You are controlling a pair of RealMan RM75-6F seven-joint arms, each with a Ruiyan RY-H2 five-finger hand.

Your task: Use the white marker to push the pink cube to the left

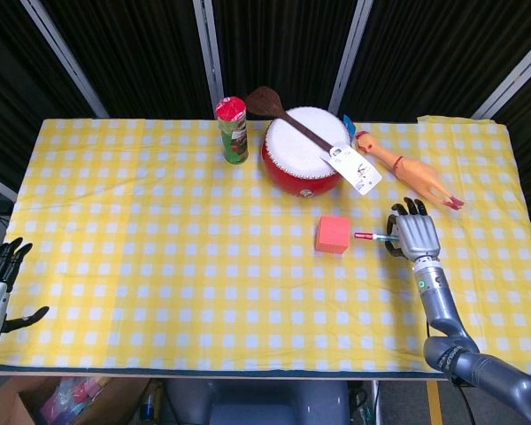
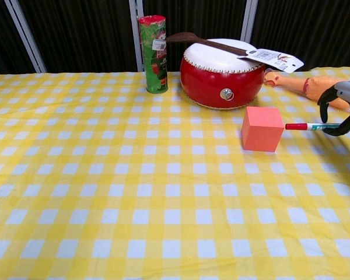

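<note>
Right hand (image 1: 413, 234) fingers curled around white marker (image 2: 311, 126), red tip just right of pink cube (image 2: 262, 129), apart.

A yellow-and-white checked cloth (image 1: 142, 230) is covering the surface, black ribbed wall panels (image 1: 274, 44) with pale metal posts (image 1: 208, 49) are standing behind, and a cardboard box (image 1: 35, 403) is sitting below

No print on the can (image 2: 153, 54) or tag (image 2: 272, 58) is legible.
</note>
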